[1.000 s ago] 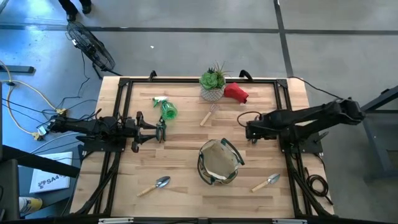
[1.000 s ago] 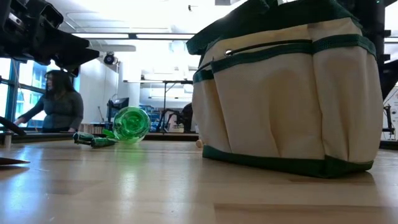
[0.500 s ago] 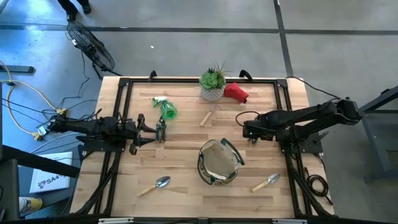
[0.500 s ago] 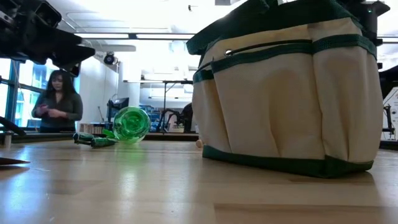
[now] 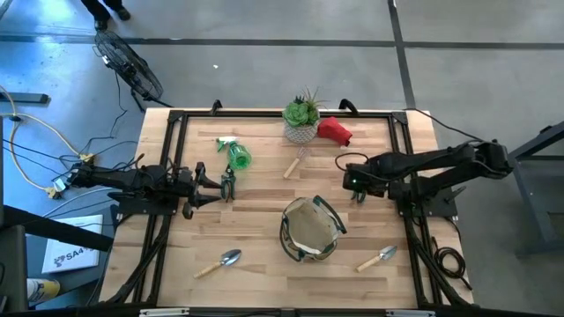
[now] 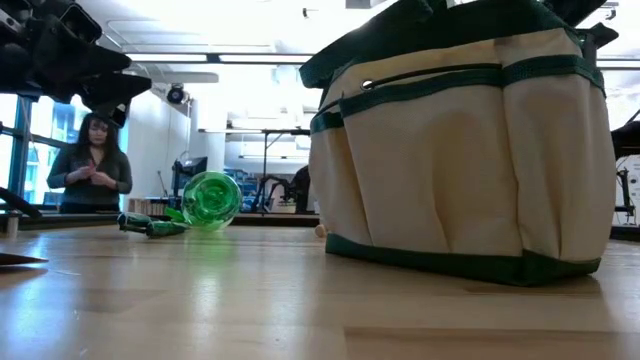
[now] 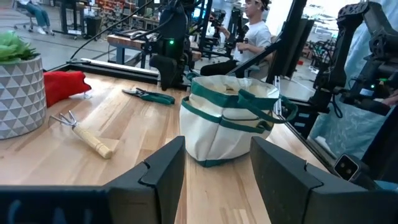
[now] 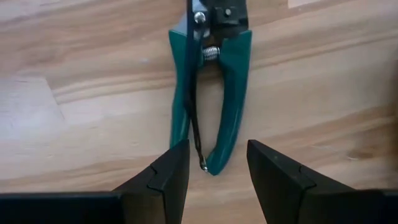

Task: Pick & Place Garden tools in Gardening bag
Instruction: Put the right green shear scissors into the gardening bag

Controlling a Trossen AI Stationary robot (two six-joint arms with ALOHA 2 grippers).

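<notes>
The right gripper [image 8: 211, 163] hangs over the table [image 5: 264, 220] with its fingers [image 8: 158, 177] open and holding nothing. A pair of green-handled pruners [image 8: 208, 93] lies flat on the wood just ahead of the fingers, handle ends pointing into the gap. The left gripper [image 7: 214, 162] waits open and empty too. The gardening bag [image 7: 233, 121] stands straight ahead of its fingers.

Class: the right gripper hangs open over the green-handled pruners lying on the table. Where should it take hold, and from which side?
Grip across both green handles of the pruners, coming straight down from above. They lie flat on the table, handles splayed apart near the spring and drawing together toward the open right gripper, so closing mid-handle would likely squeeze them together; the pivot end looks too narrow.
</notes>
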